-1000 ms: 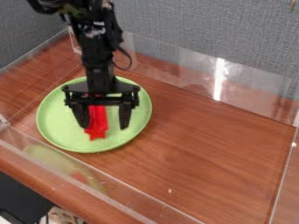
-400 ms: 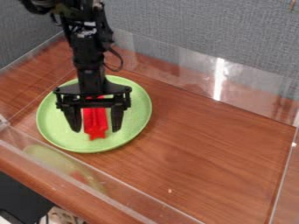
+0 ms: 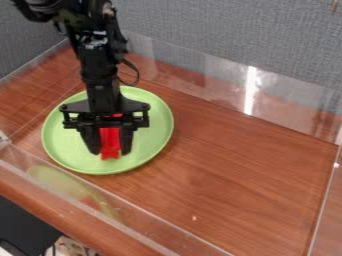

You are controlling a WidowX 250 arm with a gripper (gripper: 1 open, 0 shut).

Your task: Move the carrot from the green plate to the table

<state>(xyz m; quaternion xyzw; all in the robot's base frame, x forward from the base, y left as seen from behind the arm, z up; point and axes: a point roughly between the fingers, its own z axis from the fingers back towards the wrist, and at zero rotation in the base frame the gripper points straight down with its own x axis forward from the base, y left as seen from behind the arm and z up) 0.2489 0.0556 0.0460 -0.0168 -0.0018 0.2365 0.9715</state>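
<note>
The carrot is a bright red bar lying on the lime-green plate, which sits at the left of the reddish-brown table. My gripper points straight down over the plate. Its black fingers stand low on either side of the carrot. The jaws are closed in on the carrot, with no room showing on either side of the red bar. The carrot's upper end is hidden behind the gripper.
Low clear acrylic walls border the table on all sides. The black arm rises from the plate toward the upper left. Bare tabletop stretches to the right of the plate.
The jaws have narrowed a little around the carrot. The carrot still lies in the same spot on the plate.
</note>
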